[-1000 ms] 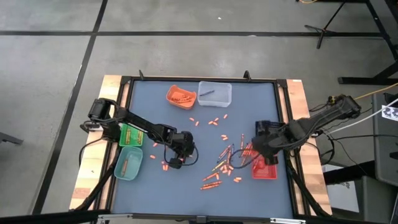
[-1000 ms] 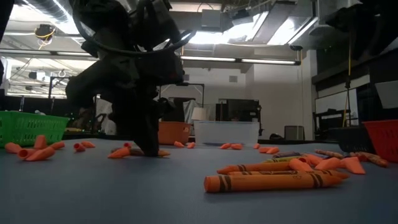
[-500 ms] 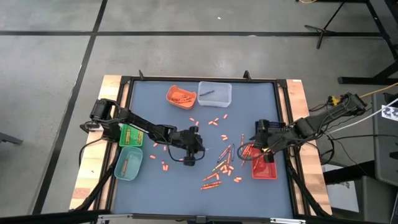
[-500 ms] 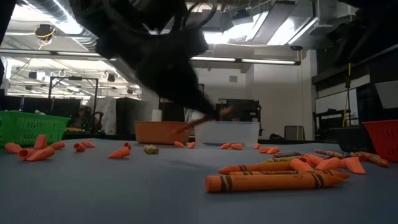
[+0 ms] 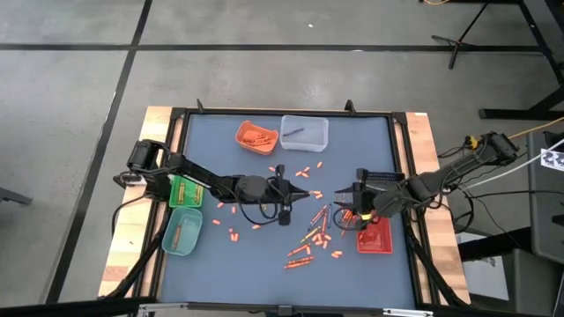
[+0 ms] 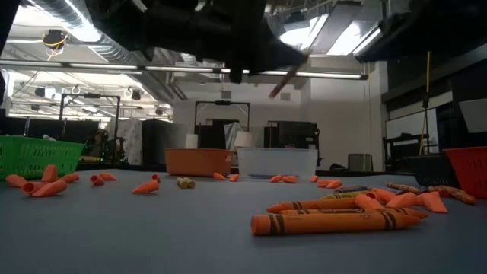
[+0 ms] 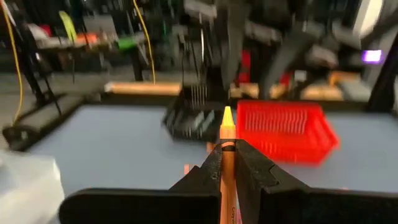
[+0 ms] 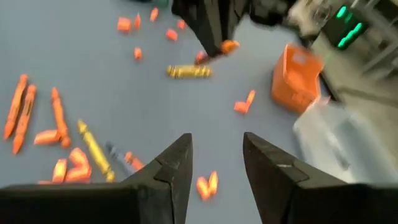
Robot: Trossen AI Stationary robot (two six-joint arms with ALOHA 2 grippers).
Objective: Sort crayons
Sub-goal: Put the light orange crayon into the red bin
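1. The left gripper (image 5: 304,193) hangs above mid-table, its fingers (image 7: 211,169) clamped on an orange crayon (image 7: 227,152) whose tip juts out ahead of them, apparently held out for the right gripper to take.
2. Ahead of that claw and well apart stands the red tray (image 7: 285,127); the orange tray (image 5: 256,136) sits off to one side of it, toward the table's far edge, and looks the likelier home for this colour.
3. The right gripper (image 5: 341,203) faces the left one from just beside the red tray, fingers (image 8: 173,167) spread and empty.
4. Beneath and beyond it lie loose crayons (image 5: 310,238), unsorted, but its next pick is probably the crayon the left one holds out.
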